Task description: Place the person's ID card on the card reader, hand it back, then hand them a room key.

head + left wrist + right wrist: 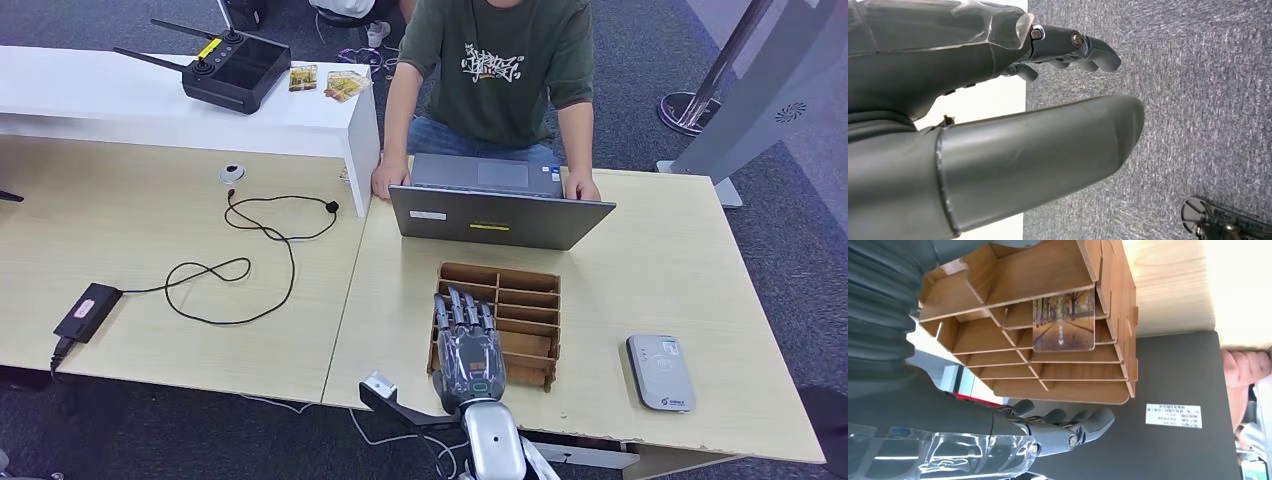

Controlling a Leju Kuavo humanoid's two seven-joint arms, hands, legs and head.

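Your right hand [468, 350] is hovering over the wooden rack [520, 300], fingers spread and holding nothing; a tree-avenue room key [1064, 320] is sitting in one slot.

Wooden rack [515, 310] on counter [660, 250], before laptop [497, 210]; card reader [660, 372] right of rack; room key [1064, 322] in rack.

No lettering is legible; the shirt [492, 66] print and laptop [500, 215] sticker blur
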